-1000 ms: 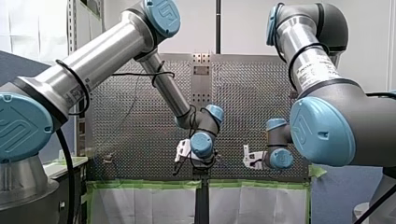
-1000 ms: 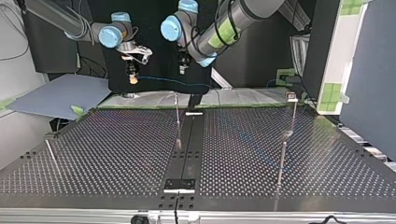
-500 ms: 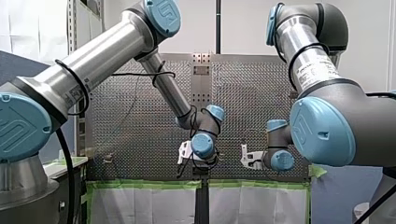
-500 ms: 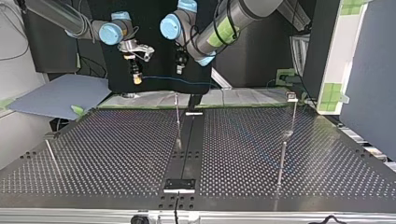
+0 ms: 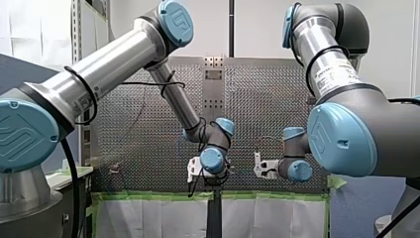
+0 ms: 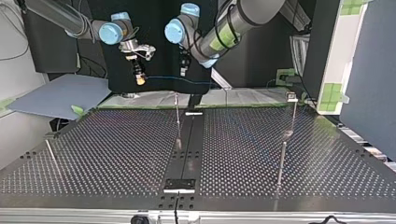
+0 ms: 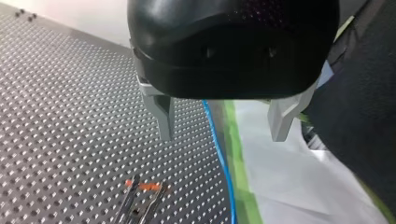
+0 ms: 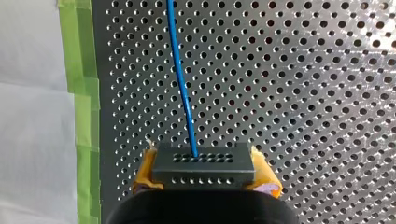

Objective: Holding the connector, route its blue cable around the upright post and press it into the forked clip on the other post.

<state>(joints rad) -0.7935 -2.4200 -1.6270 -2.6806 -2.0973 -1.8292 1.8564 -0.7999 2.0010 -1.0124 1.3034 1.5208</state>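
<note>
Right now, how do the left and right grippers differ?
My left gripper stands open, holding nothing; my right gripper is shut on the dark perforated connector block.
The left has bare pale-grey fingers; the right has yellow pads.
The thin blue cable only passes through the left's gap; at the right it ends in the connector.
Shared: both have black bodies and work by the perforated metal table edge.
</note>
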